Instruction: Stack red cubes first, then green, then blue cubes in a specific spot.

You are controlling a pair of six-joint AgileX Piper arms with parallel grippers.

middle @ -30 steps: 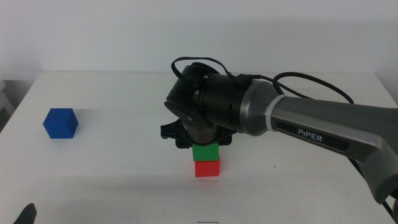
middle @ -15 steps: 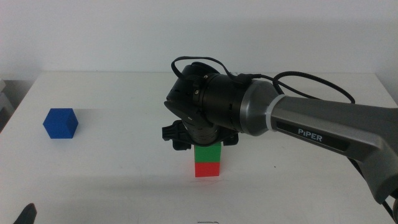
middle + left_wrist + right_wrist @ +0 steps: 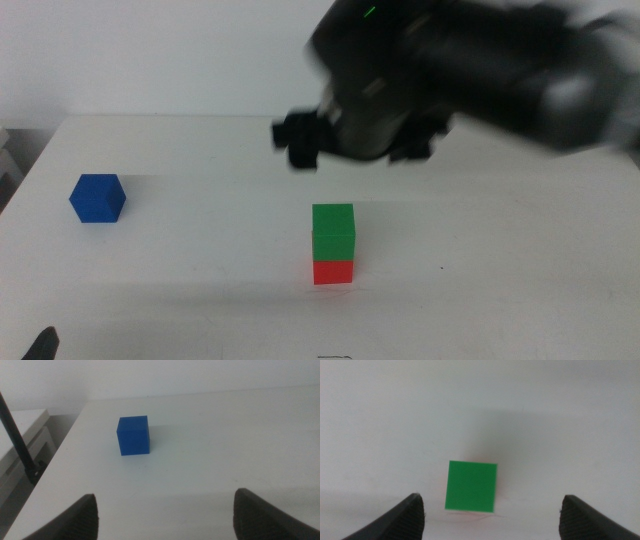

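Right gripper (image 3: pixel 350 140) hangs in the air above the middle of the white table (image 3: pixel 500 250), blurred in the middle view, with its jaws spread wide and nothing between them. Directly under it the green cube (image 3: pixel 333 232) sits on top of the red cube (image 3: pixel 333 271), the two touching and roughly squared up as a short stack near the table's centre. From the right wrist camera the green cube (image 3: pixel 471 485) shows as a flat square between the two open jaws, well clear of both, and only a thin reddish line shows at its lower edge. The blue cube (image 3: pixel 97 197) stands alone on the table far off to the left of the stack, well apart from it. Left gripper (image 3: pixel 165 515) waits low at the near left corner, jaws released and wide apart, holding nothing, with the blue cube (image 3: pixel 133 435) on the table ahead of it.
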